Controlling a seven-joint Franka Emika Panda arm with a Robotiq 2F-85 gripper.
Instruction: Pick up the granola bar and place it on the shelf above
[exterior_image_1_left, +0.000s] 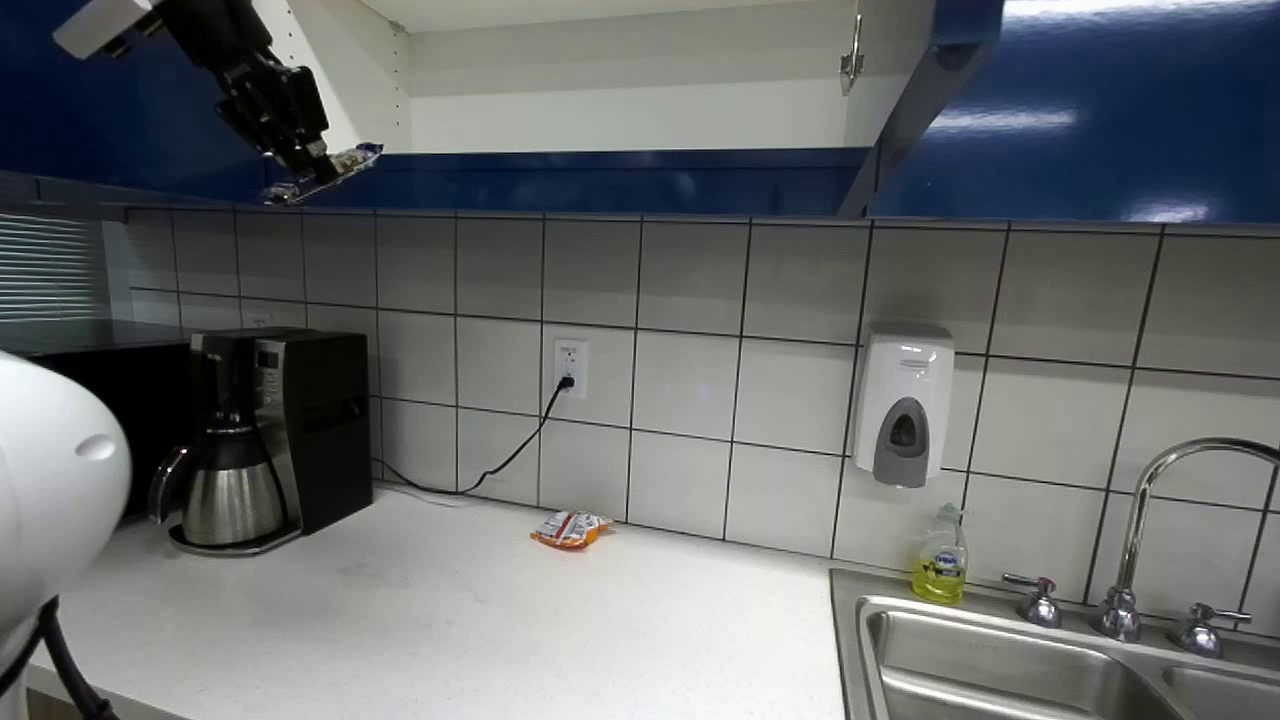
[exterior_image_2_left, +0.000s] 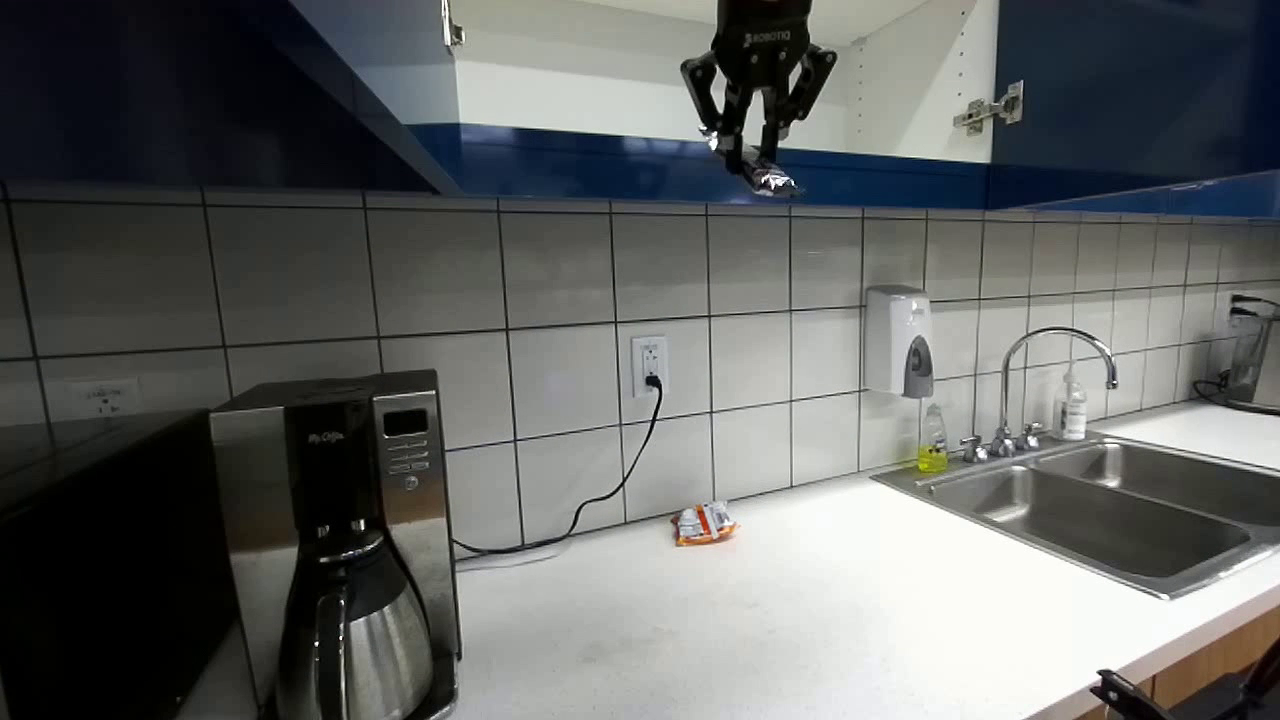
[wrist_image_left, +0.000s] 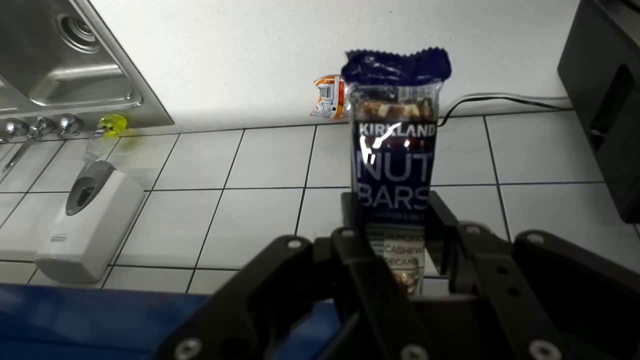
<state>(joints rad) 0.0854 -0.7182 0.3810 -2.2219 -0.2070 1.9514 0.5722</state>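
Observation:
The granola bar (wrist_image_left: 395, 150) is a slim, dark blue-and-clear wrapped bar, held lengthwise between my fingers in the wrist view. My gripper (wrist_image_left: 392, 210) is shut on its sides, and its far end sticks out past the fingertips. In both exterior views the bar (exterior_image_1_left: 355, 162) (exterior_image_2_left: 772, 180) hangs tilted in the gripper (exterior_image_1_left: 318, 172) (exterior_image_2_left: 752, 158), high above the counter, near the level of the cupboard's blue lower edge. The open white-lined cupboard (exterior_image_1_left: 620, 115) (exterior_image_2_left: 580, 75) lies behind it. The shelf's top surface is hidden behind the blue edge.
The blue lower edge (exterior_image_1_left: 600, 182) runs across the cupboard front. An open blue door (exterior_image_1_left: 930, 90) stands at one side. Below are the counter (exterior_image_1_left: 560, 630), a small orange packet (exterior_image_1_left: 571, 530), a coffee maker (exterior_image_1_left: 285, 430), a soap dispenser (exterior_image_1_left: 905, 400) and a sink (exterior_image_1_left: 1000, 650).

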